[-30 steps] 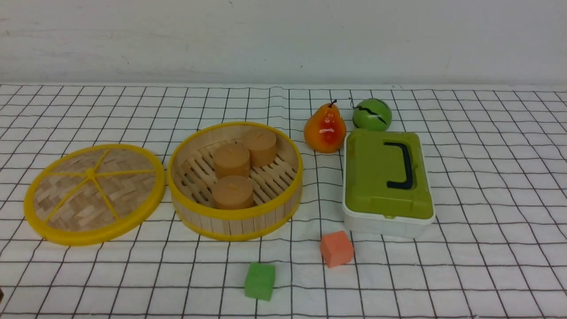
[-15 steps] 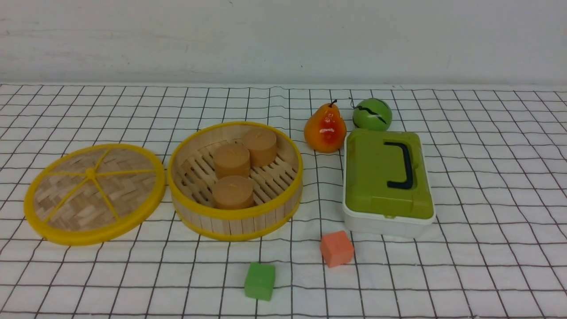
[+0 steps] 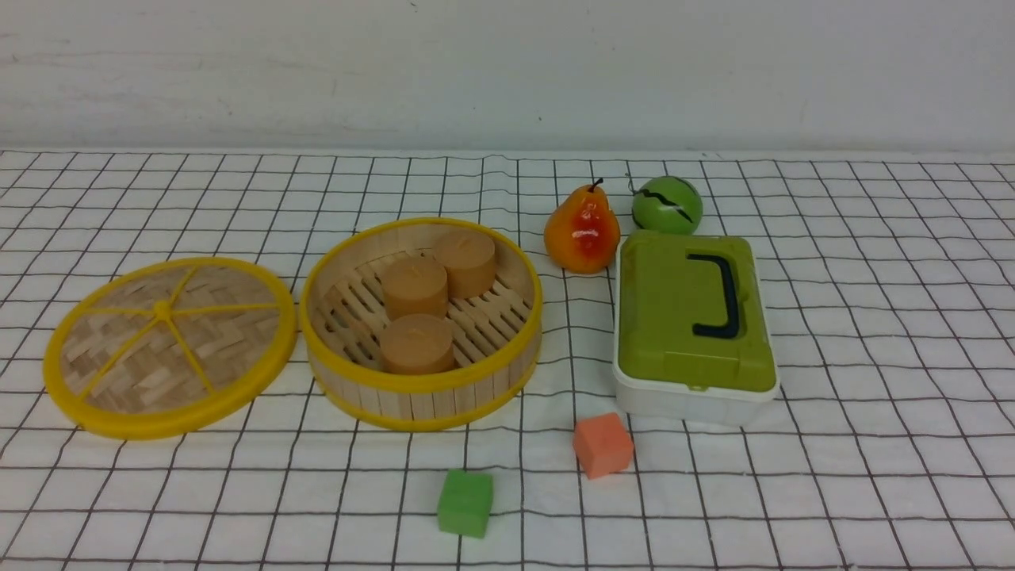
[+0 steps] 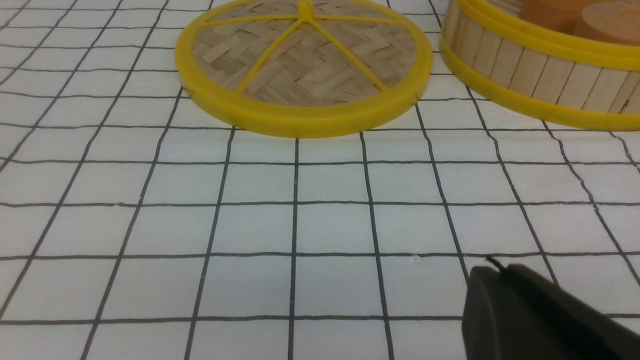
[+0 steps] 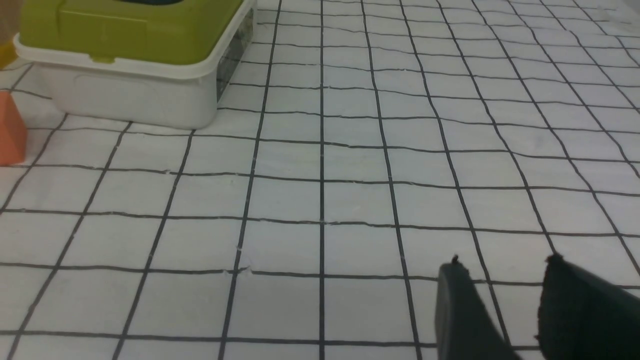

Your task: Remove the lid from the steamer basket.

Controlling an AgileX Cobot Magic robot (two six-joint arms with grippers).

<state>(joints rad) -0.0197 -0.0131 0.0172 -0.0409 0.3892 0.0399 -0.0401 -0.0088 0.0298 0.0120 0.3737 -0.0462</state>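
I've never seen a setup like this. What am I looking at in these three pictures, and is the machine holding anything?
It is a robot with two arms, each ending in a grasping tool. One camera sits between the arms and looks forward over the table; the other two ride on the wrists.

On the checked cloth, the front view shows the woven lid lying flat beside the open steamer basket, which holds three tan cylinders. To the right are a pear, a green ball, a white box with a green top, an orange cube and a green cube.

The left tool and right tool show only as dark tips at the edge of their wrist pictures. Neither holds anything; the right one's fingers stand slightly apart.
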